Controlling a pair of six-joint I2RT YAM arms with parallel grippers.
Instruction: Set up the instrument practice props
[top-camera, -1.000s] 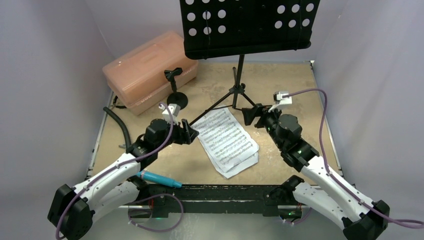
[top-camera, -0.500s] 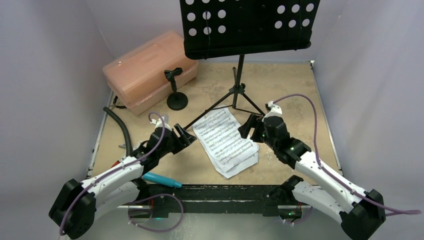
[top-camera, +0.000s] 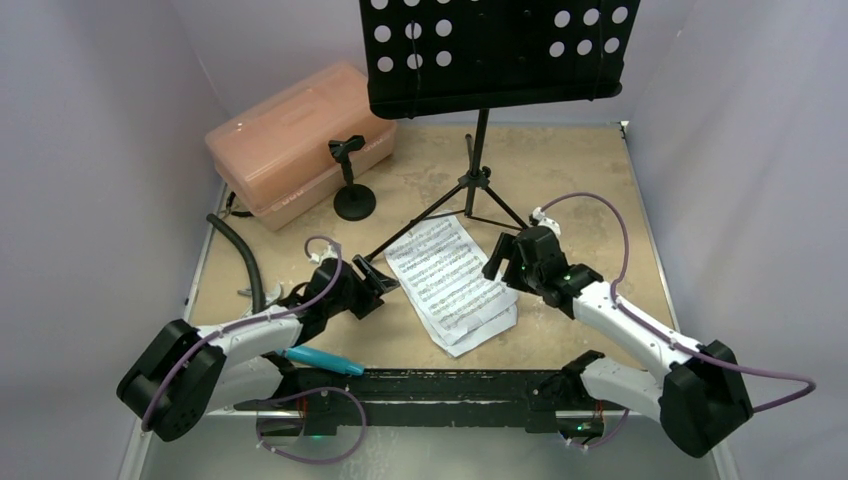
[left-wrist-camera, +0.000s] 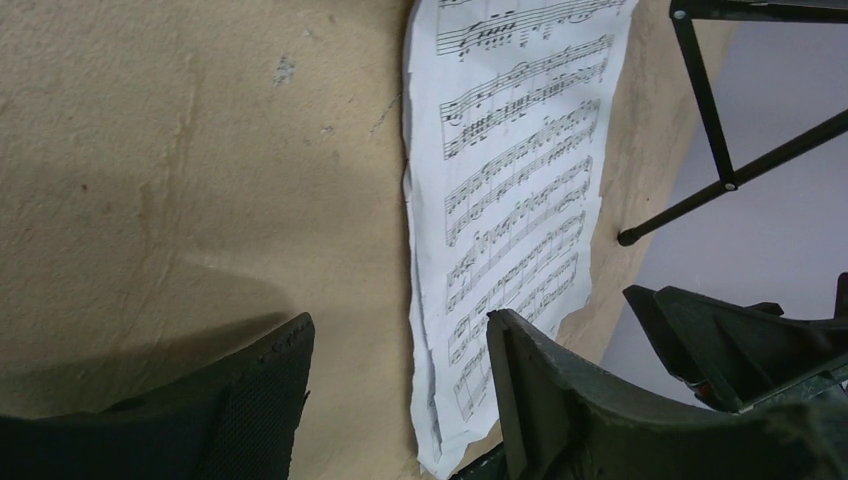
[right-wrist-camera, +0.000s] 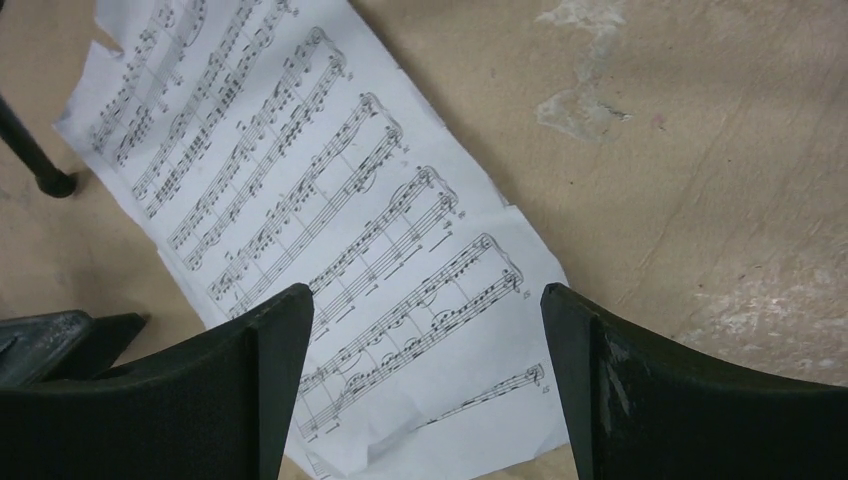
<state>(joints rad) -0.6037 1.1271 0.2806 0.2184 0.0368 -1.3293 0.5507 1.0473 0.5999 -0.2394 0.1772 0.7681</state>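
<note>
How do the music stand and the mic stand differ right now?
The music stand is tall, on tripod legs, with a perforated desk; the mic stand is short, on a round base, with a clip. The music stand stands centre back; the mic stand is left of it, by the pink box. Both are black, upright and empty.

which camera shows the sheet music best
Top external: nearly all of the sheet music shows, lying flat. Right wrist gives the staves large but cropped; left wrist shows a narrow, foreshortened strip.
</note>
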